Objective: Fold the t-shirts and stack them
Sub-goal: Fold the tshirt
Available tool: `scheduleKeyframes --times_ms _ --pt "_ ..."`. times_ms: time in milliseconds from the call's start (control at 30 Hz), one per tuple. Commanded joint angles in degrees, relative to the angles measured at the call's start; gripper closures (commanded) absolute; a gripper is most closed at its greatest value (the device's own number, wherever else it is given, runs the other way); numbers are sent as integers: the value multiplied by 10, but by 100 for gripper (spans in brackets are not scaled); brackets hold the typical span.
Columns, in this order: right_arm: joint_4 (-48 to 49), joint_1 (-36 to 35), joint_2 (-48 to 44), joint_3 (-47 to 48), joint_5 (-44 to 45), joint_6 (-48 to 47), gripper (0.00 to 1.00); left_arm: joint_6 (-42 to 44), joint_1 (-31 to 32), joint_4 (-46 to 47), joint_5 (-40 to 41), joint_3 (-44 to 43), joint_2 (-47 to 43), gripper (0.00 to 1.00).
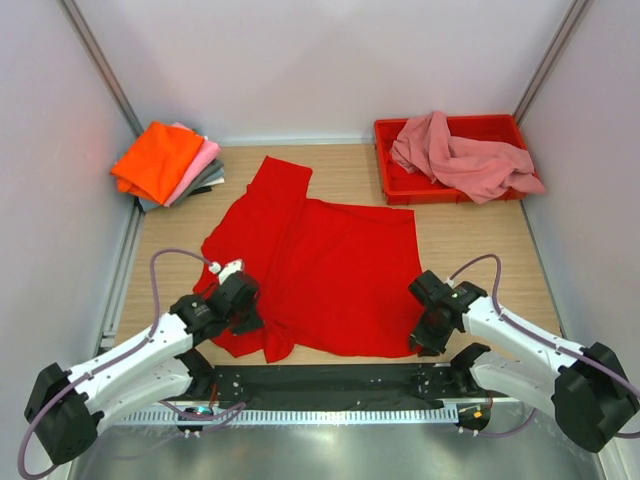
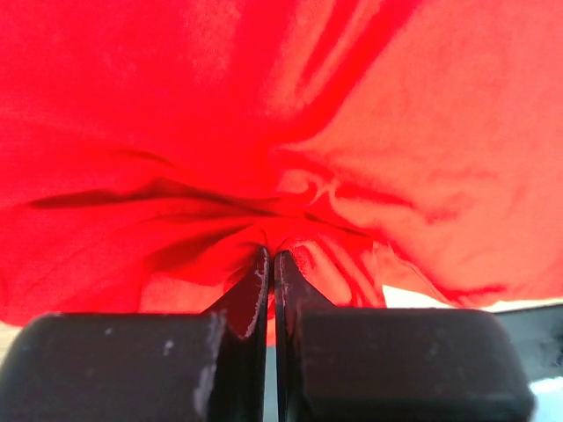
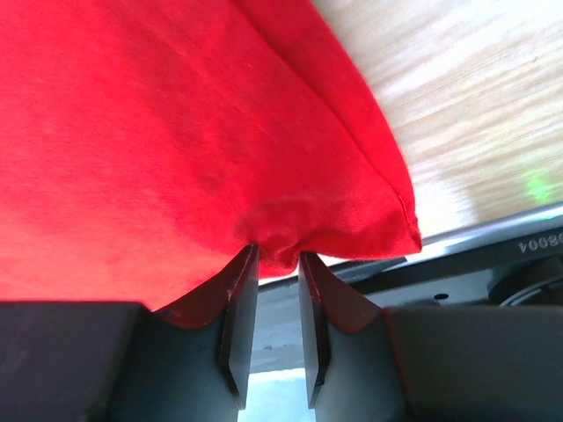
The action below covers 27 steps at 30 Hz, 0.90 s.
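A bright red t-shirt (image 1: pixel 340 270) lies spread on the wooden table, one sleeve pointing to the back. My left gripper (image 1: pixel 240 300) sits at its near left edge, and in the left wrist view it (image 2: pixel 271 255) is shut on a bunched fold of the red cloth (image 2: pixel 290 105). My right gripper (image 1: pixel 428 335) is at the shirt's near right corner. In the right wrist view it (image 3: pixel 277 255) has a narrow gap between the jaws, with the red hem (image 3: pixel 264 132) at the fingertips, not yet pinched. A dusty pink t-shirt (image 1: pixel 465 155) lies crumpled in the tray.
A folded stack of orange, light pink and grey shirts (image 1: pixel 165 160) sits at the back left. A rigid red plastic tray (image 1: pixel 385 140) stands at the back right. A black strip (image 1: pixel 330 380) runs along the near table edge. White walls close in the sides and back.
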<state>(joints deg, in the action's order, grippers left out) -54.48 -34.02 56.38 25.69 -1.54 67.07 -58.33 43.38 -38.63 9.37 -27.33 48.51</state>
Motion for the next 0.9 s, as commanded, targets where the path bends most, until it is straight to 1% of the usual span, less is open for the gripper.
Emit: scheduleKeyframes --times_ms 0,67,133,167,267,367,400,433,533,633,667,733,767,867 --pt "6 -3 -28 11 44 -15 66 -18 0 -35 -15 -7 -40 100" --pt "1 -3 -35 18 57 -26 63 -28 0 -39 -28 -1 -47 100" --pt "-5 -3 -43 29 68 -37 57 -36 0 -47 -34 -3 -48 100" --pt "-6 -3 -44 30 70 -39 56 -39 0 -54 -41 -4 -47 100" --pt "1 -3 -59 25 73 -43 61 -48 0 -62 -51 -6 -54 100" --pt "7 -3 -78 17 71 -53 81 -57 0 -74 -59 -11 -71 100" --pt "7 -3 -83 16 70 -54 95 -60 0 -79 -60 -12 -76 100" --pt "5 -3 -88 17 71 -57 99 -63 1 -85 -62 -15 -80 100" --pt "-10 -3 -113 31 73 -69 98 -72 5 -126 -59 -36 -95 100" --pt "-45 -3 -130 62 84 -78 99 -72 7 -204 -35 -79 -104 100" --pt "-56 -3 -135 79 87 -81 98 -71 6 -250 -27 -91 -105 100" --pt "-85 -3 -159 95 94 -84 98 -65 7 -289 -11 -124 -111 100" --pt "-92 -3 -168 109 96 -84 99 -64 6 -323 -8 -134 -113 100" --pt "-120 -3 -195 135 97 -84 98 -61 6 -379 -6 -173 -125 100"
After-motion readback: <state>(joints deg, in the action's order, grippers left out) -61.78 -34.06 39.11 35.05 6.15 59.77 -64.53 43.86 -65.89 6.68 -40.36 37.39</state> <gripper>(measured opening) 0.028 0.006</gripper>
